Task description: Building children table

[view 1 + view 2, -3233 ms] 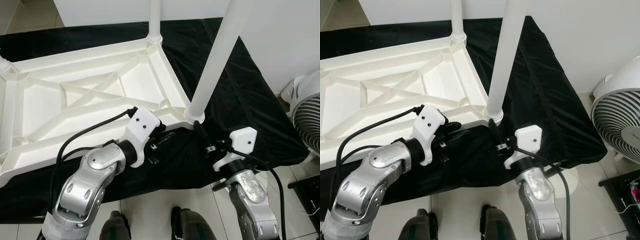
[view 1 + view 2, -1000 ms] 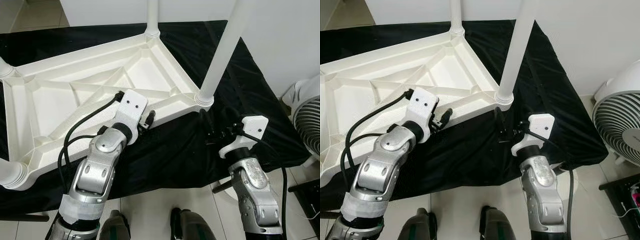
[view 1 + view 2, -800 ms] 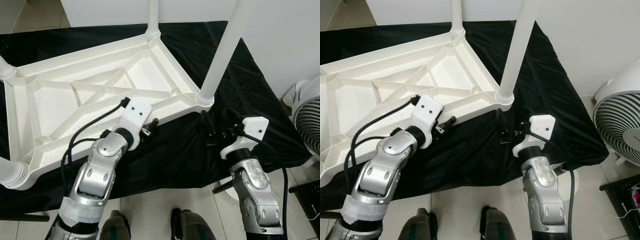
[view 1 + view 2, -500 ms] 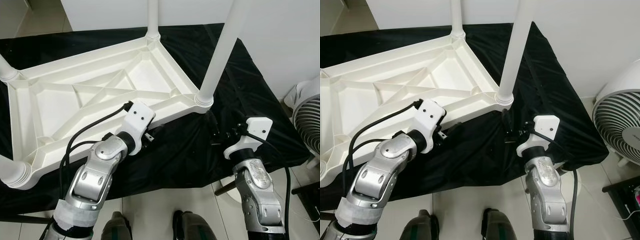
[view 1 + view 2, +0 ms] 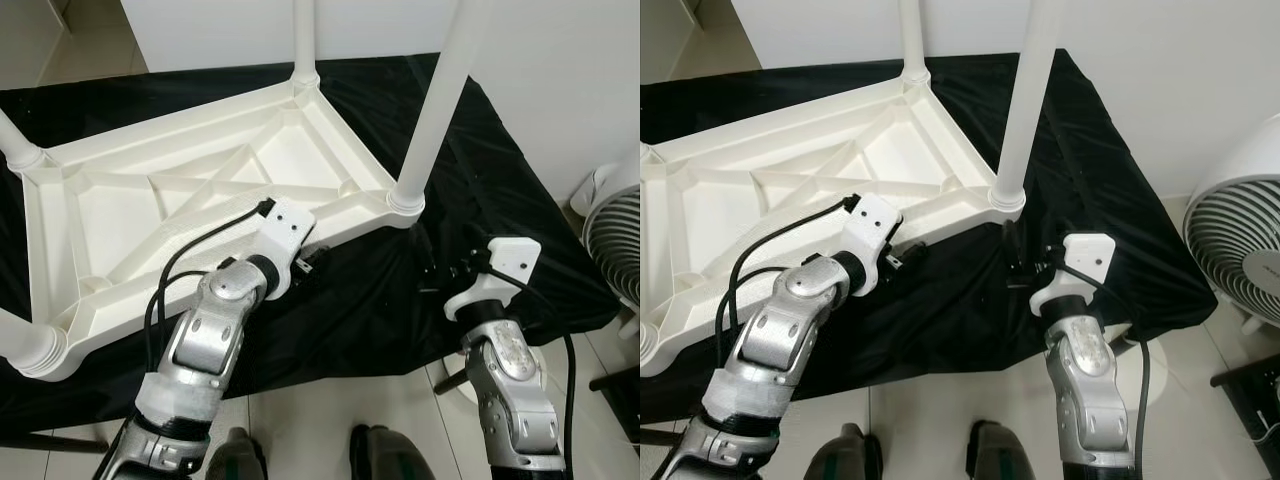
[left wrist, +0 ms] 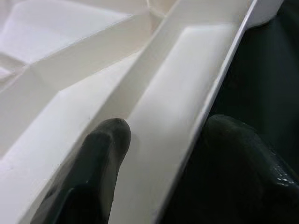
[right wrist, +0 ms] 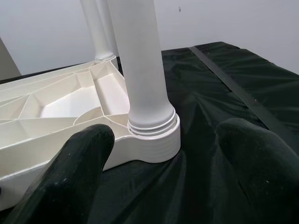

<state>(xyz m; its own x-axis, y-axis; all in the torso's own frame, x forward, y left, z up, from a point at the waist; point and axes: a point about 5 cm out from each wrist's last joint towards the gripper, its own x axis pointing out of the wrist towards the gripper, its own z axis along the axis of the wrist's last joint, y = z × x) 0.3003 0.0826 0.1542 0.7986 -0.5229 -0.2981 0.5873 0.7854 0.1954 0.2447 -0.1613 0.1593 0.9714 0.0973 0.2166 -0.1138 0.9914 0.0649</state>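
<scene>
A white plastic children's table (image 5: 345,222) lies upside down on a black cloth (image 5: 500,190), ribbed underside up. Its legs stand upward: the near right leg (image 5: 432,110), a far leg (image 5: 305,35) and two at the left (image 5: 20,345). My left gripper (image 5: 318,262) is at the near rim, open; in the left wrist view one finger (image 6: 105,140) lies inside the rim channel and the other is outside the edge. My right gripper (image 5: 1015,262) hangs open just short of the near right leg's socket (image 7: 154,133), a finger to either side, not touching it.
The cloth-covered surface ends just past my grippers, with tiled floor (image 5: 300,430) and my feet below. A white fan (image 5: 1240,250) stands on the floor at the right. A white wall runs behind the surface.
Over three seconds the table has turned, bringing its near-left leg into view, and my left gripper has stayed at the rim. My right gripper has drawn back from the leg's base.
</scene>
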